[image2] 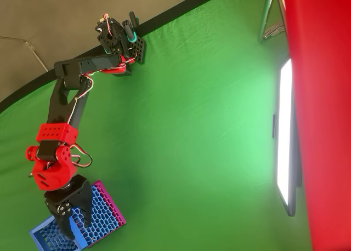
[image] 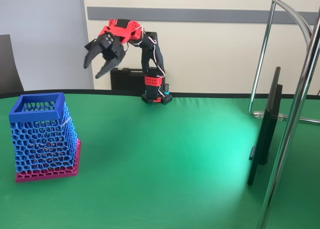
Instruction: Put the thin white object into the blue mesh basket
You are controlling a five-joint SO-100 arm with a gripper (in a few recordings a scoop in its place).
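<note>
Gripper [image: 100, 59] raised above the table, jaws partly open and empty, one blue mesh basket [image: 44, 137] below it; one thin white object [image: 66, 121] seems to rest against basket's wall.

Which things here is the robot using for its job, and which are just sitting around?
For the job:
- blue mesh basket on its pink base
- thin white object, a pale sliver at the basket's wall
- gripper, open, raised high

Just there:
- flat screen standing edge-on
- metal stand
- green table
</note>
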